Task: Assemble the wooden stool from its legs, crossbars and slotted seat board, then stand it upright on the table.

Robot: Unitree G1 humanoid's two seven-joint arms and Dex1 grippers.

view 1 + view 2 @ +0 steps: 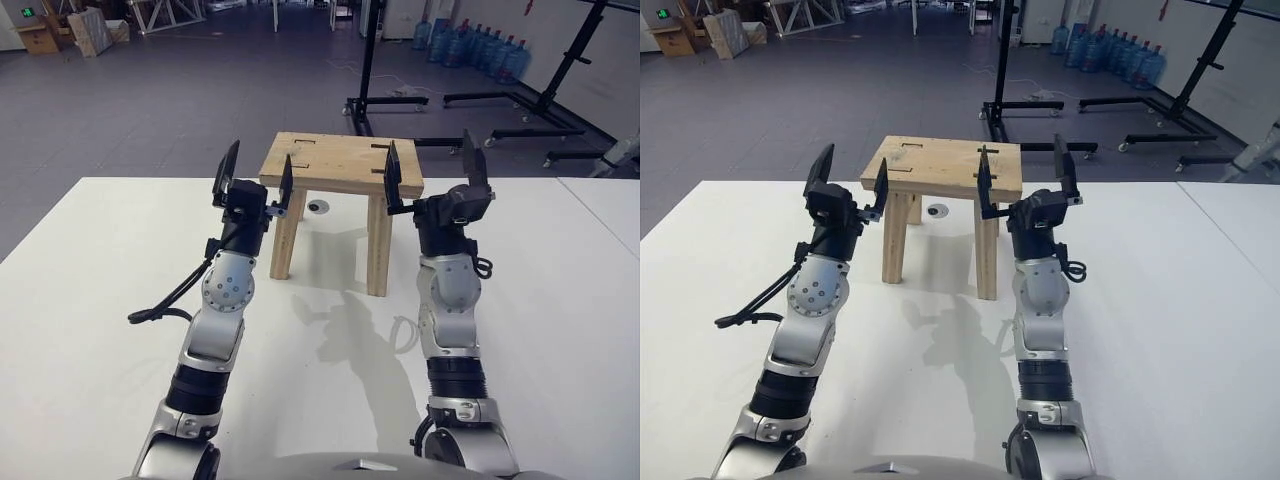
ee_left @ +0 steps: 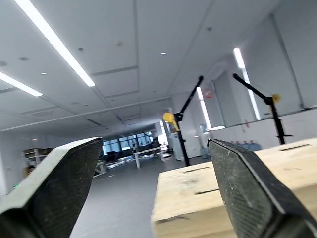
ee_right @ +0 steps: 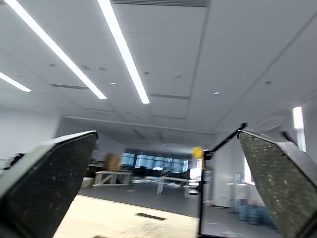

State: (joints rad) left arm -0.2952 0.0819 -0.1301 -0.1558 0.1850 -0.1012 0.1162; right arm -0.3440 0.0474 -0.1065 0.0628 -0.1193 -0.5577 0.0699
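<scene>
Containers first: the only ones I can spot are a row of blue water jugs (image 1: 470, 45) on the floor at the back of the room and some brown cardboard boxes (image 1: 40, 38) in the far left corner, and I can't tell what's in either from here. The pale wooden stool with the slotted seat board (image 1: 340, 165) is all in one piece, standing upright on its legs on the white surface (image 1: 100, 300), pretty near the far edge. The left gripper (image 1: 257, 182) is up by the seat's near left corner with its fingers spread wide and holding nothing. The inner finger sits right beside the board, but I can't tell if it touches. Same story for the right gripper (image 1: 432, 172) at the near right corner: wide open, nothing in it. A broad stretch of white lies on both sides of the arms. A second white surface (image 1: 615, 205) butts up on the right, and black wheeled stands (image 1: 368, 80) sit on the floor beyond the far edge.
</scene>
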